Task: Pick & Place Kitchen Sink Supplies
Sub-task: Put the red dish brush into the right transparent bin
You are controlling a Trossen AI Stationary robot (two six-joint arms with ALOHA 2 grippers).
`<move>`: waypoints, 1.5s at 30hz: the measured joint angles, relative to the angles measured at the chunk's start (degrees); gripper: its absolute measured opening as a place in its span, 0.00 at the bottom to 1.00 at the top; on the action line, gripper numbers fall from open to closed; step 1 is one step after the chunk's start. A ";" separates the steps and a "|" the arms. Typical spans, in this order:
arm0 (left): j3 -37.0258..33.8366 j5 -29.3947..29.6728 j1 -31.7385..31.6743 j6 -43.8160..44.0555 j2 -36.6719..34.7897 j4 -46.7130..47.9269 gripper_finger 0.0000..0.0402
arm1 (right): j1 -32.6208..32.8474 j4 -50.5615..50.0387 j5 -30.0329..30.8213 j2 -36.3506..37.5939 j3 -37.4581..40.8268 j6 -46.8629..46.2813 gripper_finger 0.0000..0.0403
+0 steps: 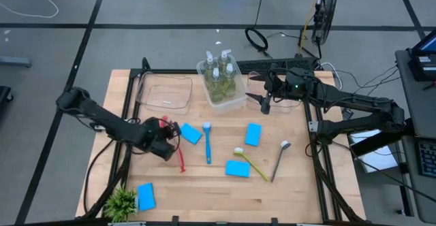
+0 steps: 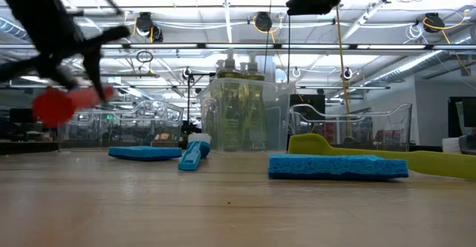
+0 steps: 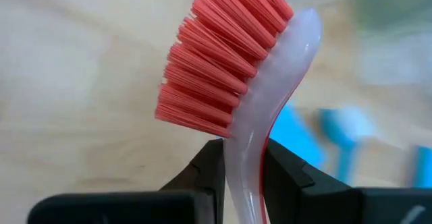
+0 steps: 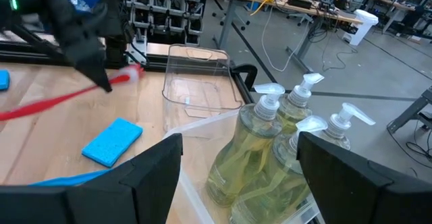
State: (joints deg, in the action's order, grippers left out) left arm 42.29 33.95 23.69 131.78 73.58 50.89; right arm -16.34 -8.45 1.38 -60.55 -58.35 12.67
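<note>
While my left gripper (image 3: 241, 173) clamps the red brush (image 3: 233, 75) at its neck, left of centre in the high view, my right gripper (image 4: 239, 166) hangs part open just right of the pump bottles (image 1: 219, 73) at upper centre.

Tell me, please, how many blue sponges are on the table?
4: one beside the left gripper, one centre-right, one at front centre, one by the plant.

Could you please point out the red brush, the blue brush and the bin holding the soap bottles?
red brush (image 3: 223, 55): left wrist view, on its bristles.
blue brush (image 1: 208, 144): high view, mid-handle.
bin with soap bottles (image 1: 232, 103): high view, on its near rim.
</note>
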 joint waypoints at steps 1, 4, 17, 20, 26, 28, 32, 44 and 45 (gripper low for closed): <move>0.71 1.79 0.02 -1.81 -1.48 -0.01 0.17 | 0.12 0.00 0.01 0.00 0.00 0.00 0.69; 3.45 7.17 0.02 -9.85 -5.50 -0.78 0.17 | 0.77 0.00 -0.15 0.00 0.00 0.00 0.69; 17.48 18.73 -2.62 -54.58 -9.94 -19.43 0.17 | 5.40 1.44 -6.83 0.00 0.00 -7.88 0.69; 18.16 18.44 -4.14 -65.49 -9.90 -28.37 0.17 | 6.05 2.96 -12.43 0.00 0.00 -13.24 0.69; 18.24 11.37 -7.97 -82.23 -9.46 -47.72 0.17 | 7.64 8.44 -23.74 0.00 0.00 -24.74 0.69; 18.28 7.93 -9.60 -86.29 -8.56 -53.04 0.17 | 8.51 10.97 -25.70 0.00 0.00 -27.67 0.69; 18.29 1.28 -12.95 -90.45 -6.51 -61.30 0.17 | 10.80 15.33 -25.68 0.00 -0.02 -31.52 0.69; 18.28 -16.57 -21.84 -92.07 3.46 -80.19 0.17 | 13.57 18.86 -23.71 -3.06 -0.02 -37.50 0.69; 18.50 -17.08 -22.32 -92.05 4.28 -81.06 0.17 | 13.57 19.56 -23.70 -3.71 -0.02 -37.51 0.69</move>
State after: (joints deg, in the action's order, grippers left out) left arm 60.79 16.87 1.36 39.72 77.86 -30.17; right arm -2.76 11.11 -22.33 -64.26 -58.37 -24.84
